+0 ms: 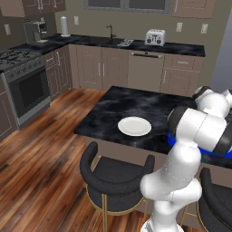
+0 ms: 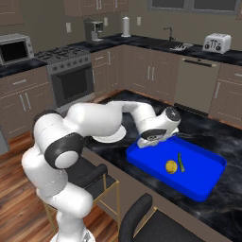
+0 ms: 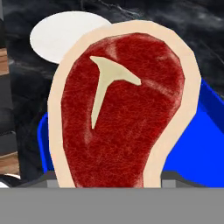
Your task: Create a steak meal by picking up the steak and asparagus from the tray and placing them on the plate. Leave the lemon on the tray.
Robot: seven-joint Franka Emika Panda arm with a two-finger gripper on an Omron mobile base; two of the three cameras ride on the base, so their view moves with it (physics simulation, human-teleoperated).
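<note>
A white robot arm reaches over a black marble counter (image 2: 208, 203) in a kitchen. On the counter, near its front edge, sits a bright blue tray (image 2: 201, 186). The arm's pincer (image 2: 150, 140) hangs low over the tray's left end, at the corner nearest the plate.

In the hand view, the steak (image 3: 124, 113) lies very close under the camera: a red slab with a pale fatty rim and a pale T-shaped bone. It is held up off the tray, whose blue floor shows on either side of it. The pincer's fingertips are at the steak's lower edge, gripping it.

Further right in the tray lie a yellow lemon (image 2: 171, 166) and, just beside it, a thin dark green asparagus stalk (image 2: 180, 161), apart from each other.

A round white plate (image 1: 134, 126) sits on the counter to the left of the tray, near the front edge, with nothing on it.
</note>
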